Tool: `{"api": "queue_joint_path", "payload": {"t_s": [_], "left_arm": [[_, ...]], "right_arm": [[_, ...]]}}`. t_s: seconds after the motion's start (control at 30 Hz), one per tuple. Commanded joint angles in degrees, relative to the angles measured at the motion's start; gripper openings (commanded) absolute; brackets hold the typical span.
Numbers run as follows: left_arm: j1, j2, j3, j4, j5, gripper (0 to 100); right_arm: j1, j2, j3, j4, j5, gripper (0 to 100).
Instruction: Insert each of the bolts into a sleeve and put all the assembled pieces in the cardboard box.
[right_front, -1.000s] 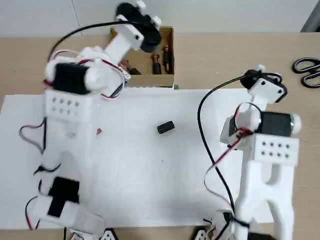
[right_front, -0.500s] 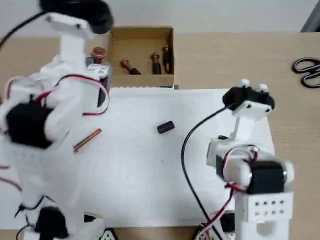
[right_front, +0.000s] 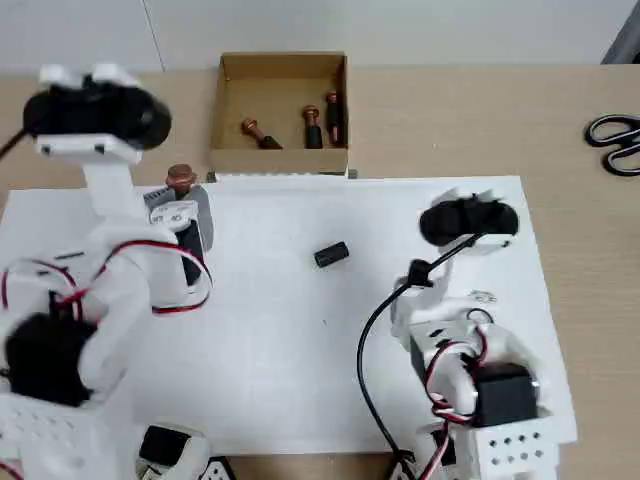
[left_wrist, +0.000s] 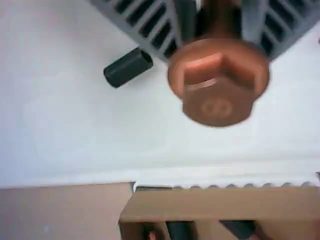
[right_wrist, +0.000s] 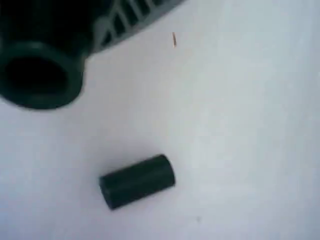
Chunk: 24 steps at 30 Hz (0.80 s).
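Observation:
My left gripper (right_front: 181, 210) is at the left of the white sheet (right_front: 300, 380), shut on a copper bolt (right_front: 181, 180) that stands upright, head up. In the left wrist view the bolt's hex head (left_wrist: 217, 82) sits between the grey ribbed fingers (left_wrist: 145, 20). My right gripper (right_wrist: 37, 75) is shut on a black sleeve (right_wrist: 35, 77), seen end-on with its bore open. A second black sleeve (right_front: 331, 254) (right_wrist: 137, 181) (left_wrist: 128, 66) lies loose at mid-sheet between the arms. The cardboard box (right_front: 280, 62) at the back holds three assembled pieces (right_front: 312, 125).
The right arm (right_front: 470, 220) is folded over the right side of the sheet, with its black cable looping down toward the front edge. Scissors (right_front: 615, 143) lie on the wooden table at the far right. The box's near wall (left_wrist: 220, 205) borders the sheet's back edge.
The left arm drew back from over the box to the sheet's left side, the copper bolt upright in its gripper. The right arm pulled back toward the front. A bolt seen lying on the sheet is hidden.

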Motion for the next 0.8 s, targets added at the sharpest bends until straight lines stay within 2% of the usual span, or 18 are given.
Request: {"api": "queue_joint_path", "payload": {"t_s": [0.0,0.23,0.37,0.6,0.77], "left_arm": [[-0.3,-9.5,13.7,-12.0,3.5,1],[-0.3,-29.0,39.3,-31.3,5.5,1],[0.3,-39.8,52.6,-38.0,5.5,1],[8.9,-53.4,64.4,-39.7,5.7,1],[9.7,-57.3,66.5,-39.8,5.8,1]], "right_arm": [[-1.6,-2.5,3.7,-7.3,1.0,0.2],[-4.9,-6.8,13.2,-17.3,3.8,0.2],[-8.0,-9.5,18.1,-21.1,7.1,0.2],[-12.6,-17.2,26.2,-26.8,15.4,0.2],[-15.1,-26.0,30.2,-26.3,20.9,0.2]]}}
